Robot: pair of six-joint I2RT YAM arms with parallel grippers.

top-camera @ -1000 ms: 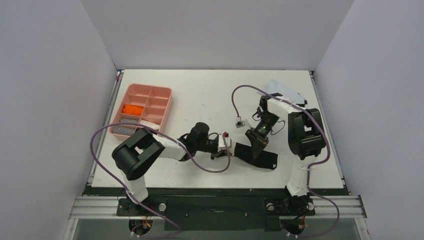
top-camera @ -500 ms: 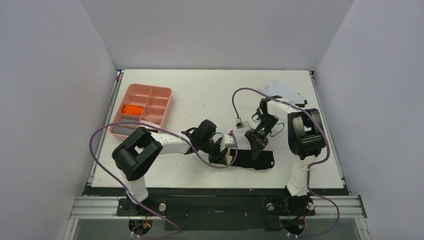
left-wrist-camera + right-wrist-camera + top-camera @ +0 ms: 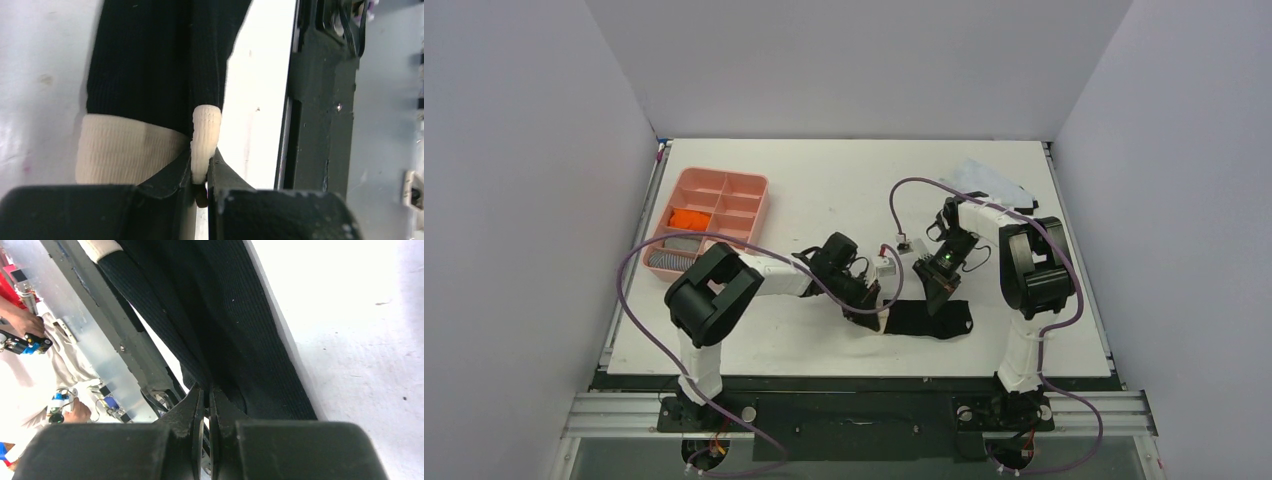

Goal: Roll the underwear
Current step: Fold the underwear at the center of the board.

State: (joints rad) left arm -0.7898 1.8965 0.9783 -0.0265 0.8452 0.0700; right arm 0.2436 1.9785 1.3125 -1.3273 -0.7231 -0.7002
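Observation:
The black underwear [image 3: 936, 320] with a beige waistband [image 3: 125, 155] lies on the white table near the front edge, between both arms. My left gripper [image 3: 877, 310] is at its left end, shut on a folded-up edge of the beige waistband [image 3: 205, 130]. My right gripper [image 3: 934, 292] is over its upper middle, shut on a pinch of the black fabric [image 3: 235, 340]. In the wrist views the left gripper [image 3: 201, 165] and right gripper [image 3: 206, 395] show their jaws pressed together on cloth. The orange underwear [image 3: 689, 217] sits rolled in the pink tray.
A pink compartment tray [image 3: 742, 215] stands at the left, with a grey rolled item [image 3: 667, 262] at its near end. A pale cloth [image 3: 991, 181] lies at the back right. Purple cables loop over both arms. The black front rail [image 3: 320, 100] is close to the garment.
My left gripper has moved toward the front edge, taking the waistband with it. The black underwear has shifted and swung straighter. The right gripper has barely moved.

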